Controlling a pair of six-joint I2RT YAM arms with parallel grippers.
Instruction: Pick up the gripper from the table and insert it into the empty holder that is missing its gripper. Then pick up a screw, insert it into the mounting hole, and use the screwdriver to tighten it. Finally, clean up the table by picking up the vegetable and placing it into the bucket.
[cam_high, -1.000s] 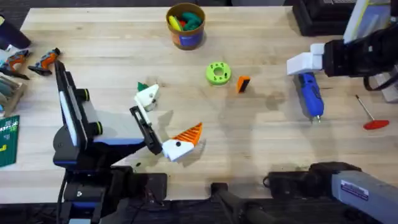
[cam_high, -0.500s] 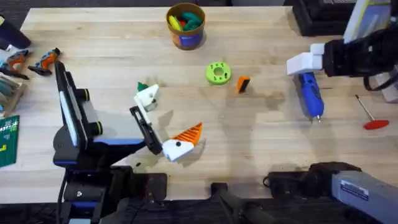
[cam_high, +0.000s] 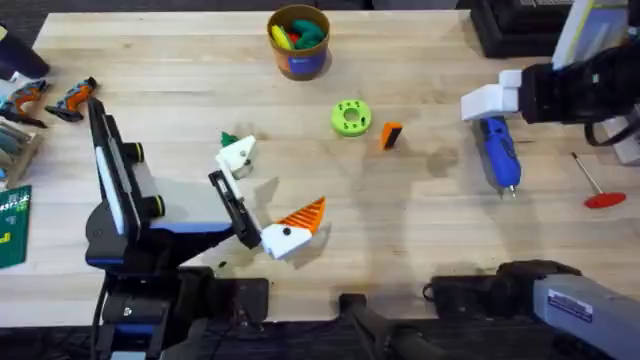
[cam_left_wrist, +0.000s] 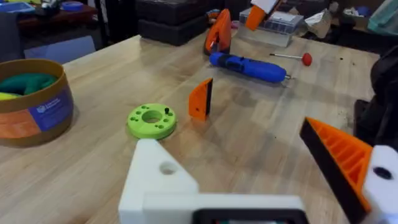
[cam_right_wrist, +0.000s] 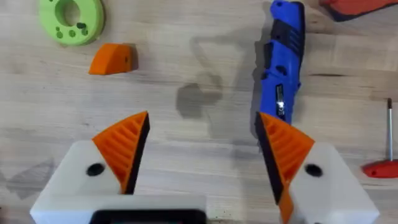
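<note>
The loose orange gripper (cam_high: 391, 135) (cam_left_wrist: 201, 98) (cam_right_wrist: 112, 59) stands on the table right of the lime-green disc (cam_high: 350, 118). My left gripper (cam_high: 270, 190) (cam_left_wrist: 249, 168) is open and empty; one finger is the bare white holder (cam_high: 238, 155) (cam_left_wrist: 158, 180), the other carries an orange tip (cam_high: 303, 216). The dark-green vegetable (cam_high: 229, 139) lies just behind the holder. The blue screwdriver (cam_high: 497, 152) (cam_right_wrist: 283, 56) lies at the right, with my right gripper (cam_high: 488, 103) (cam_right_wrist: 202, 149) open above its rear end. The bucket (cam_high: 298, 40) (cam_left_wrist: 31, 102) stands at the back centre.
A small dark screw (cam_left_wrist: 166, 112) stands on the green disc (cam_left_wrist: 152, 120). A thin rod with a red handle (cam_high: 597, 185) lies right of the screwdriver. Tools and boxes sit along the left edge (cam_high: 20, 110) and a black case at the back right (cam_high: 510, 25).
</note>
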